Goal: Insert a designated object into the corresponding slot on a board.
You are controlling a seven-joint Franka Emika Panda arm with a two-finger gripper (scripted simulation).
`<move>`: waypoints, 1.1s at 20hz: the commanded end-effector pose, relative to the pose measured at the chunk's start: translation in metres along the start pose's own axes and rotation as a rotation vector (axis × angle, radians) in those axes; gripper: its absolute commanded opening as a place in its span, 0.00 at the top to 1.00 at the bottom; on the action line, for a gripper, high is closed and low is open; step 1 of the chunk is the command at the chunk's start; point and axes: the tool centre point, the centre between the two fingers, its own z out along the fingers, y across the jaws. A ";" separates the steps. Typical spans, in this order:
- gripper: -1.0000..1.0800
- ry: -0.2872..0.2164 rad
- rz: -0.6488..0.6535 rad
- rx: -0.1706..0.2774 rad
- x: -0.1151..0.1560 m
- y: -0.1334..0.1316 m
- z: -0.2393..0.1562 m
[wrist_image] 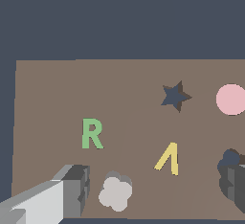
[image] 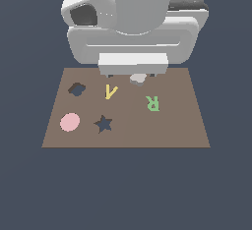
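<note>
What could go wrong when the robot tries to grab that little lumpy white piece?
1. The gripper is open, and the lumpy piece sits close to one finger, off-centre. Closing might nudge it sideways.
2. The cloud-shaped hole lies past the yellow V on the board, and the star hole is nearby. The piece could end up at the wrong hole.

The board point(image: 182, 121) bears a yellow V point(image: 111, 92) and green R point(image: 152, 103).
</note>
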 end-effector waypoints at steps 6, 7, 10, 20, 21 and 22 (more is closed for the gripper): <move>0.04 -0.001 0.013 -0.001 -0.004 0.000 0.004; 0.04 -0.002 0.019 -0.001 -0.006 0.000 0.006; 0.04 -0.004 0.043 -0.002 -0.013 -0.001 0.014; 0.04 -0.017 0.200 -0.010 -0.059 -0.009 0.066; 0.04 -0.019 0.220 -0.010 -0.065 -0.011 0.073; 0.04 -0.021 0.239 -0.011 -0.070 -0.012 0.079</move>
